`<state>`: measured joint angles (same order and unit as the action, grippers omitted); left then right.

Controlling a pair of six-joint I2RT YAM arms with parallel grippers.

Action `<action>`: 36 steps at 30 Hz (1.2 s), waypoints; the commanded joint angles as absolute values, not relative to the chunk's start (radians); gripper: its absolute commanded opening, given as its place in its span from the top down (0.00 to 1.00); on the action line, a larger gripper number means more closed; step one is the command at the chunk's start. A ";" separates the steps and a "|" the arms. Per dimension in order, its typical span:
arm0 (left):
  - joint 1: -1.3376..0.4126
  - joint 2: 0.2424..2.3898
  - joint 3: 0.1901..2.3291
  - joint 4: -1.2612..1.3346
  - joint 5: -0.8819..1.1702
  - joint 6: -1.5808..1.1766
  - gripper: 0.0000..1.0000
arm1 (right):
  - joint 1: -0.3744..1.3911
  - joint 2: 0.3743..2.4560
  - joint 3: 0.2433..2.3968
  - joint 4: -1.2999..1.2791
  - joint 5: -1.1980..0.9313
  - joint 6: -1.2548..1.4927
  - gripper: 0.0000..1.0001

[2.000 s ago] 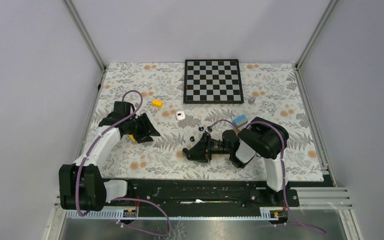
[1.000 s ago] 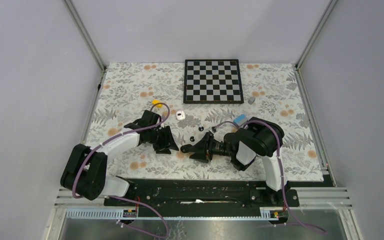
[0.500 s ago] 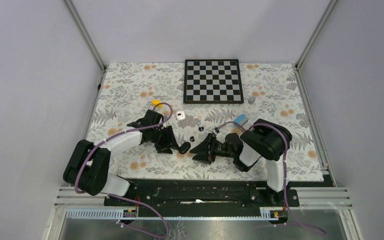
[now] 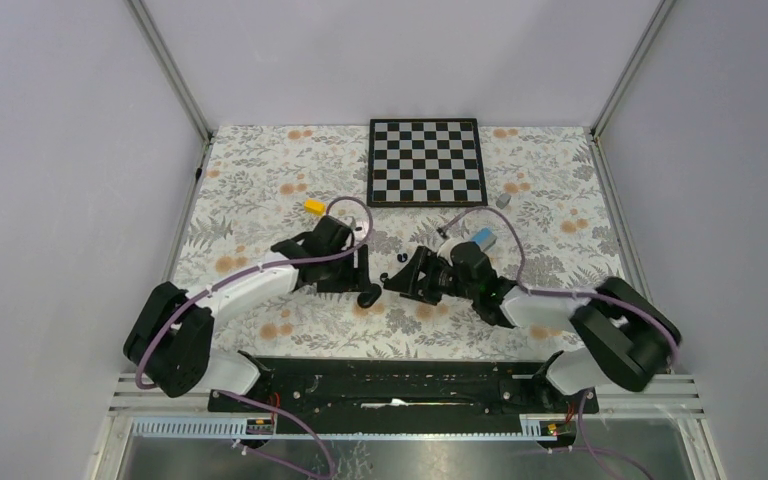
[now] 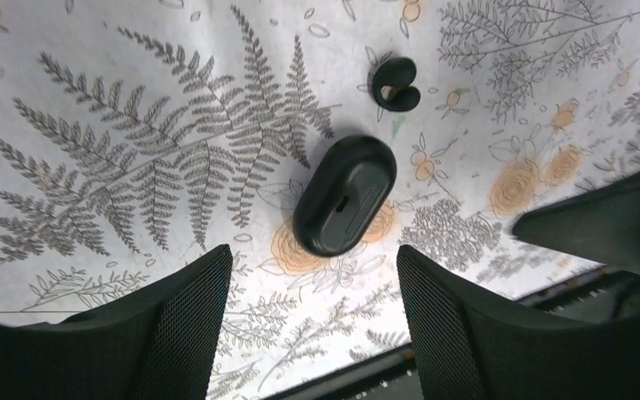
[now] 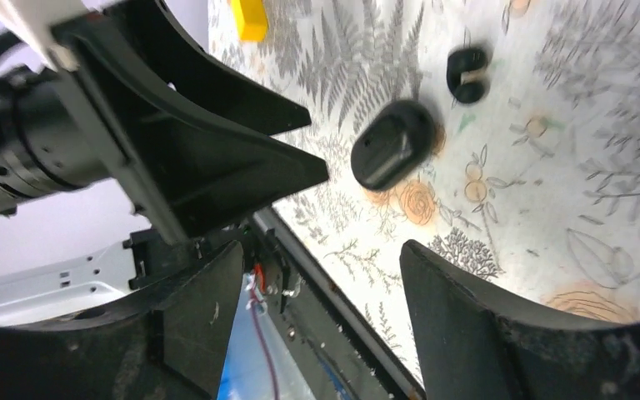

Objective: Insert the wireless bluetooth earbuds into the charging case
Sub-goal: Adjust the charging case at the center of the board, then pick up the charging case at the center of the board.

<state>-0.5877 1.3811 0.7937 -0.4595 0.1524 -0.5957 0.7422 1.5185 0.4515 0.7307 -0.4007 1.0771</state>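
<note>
Currently we see the charging case (image 5: 346, 196) mid-frame, left wrist view, a small dark piece (image 5: 394, 83) above it. Left gripper (image 5: 312, 271) and right gripper (image 6: 321, 258): jaws wide, holding nothing.

A cloth (image 4: 260, 160) printed with ferns and orange blooms covers the surface. At its far edge, about the middle, a black-and-white chessboard (image 4: 426, 162) lies flat and square to the edges. A small yellow block (image 4: 314, 207) lies to the left of the board and a little nearer, apart from it. Just off the board's near right corner sits a small grey piece (image 4: 503, 200). Nearer again is a small blue-and-white item (image 4: 481, 239). Plain grey walls (image 4: 60, 200) close in on the left, far and right sides, with metal posts (image 4: 172, 72) at the far corners. A black rail (image 4: 400, 380) runs along the near edge.
</note>
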 commanded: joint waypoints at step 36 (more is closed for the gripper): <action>-0.912 1.568 0.940 -0.422 -0.225 -0.492 0.67 | 0.651 0.811 0.453 0.029 0.161 0.765 0.12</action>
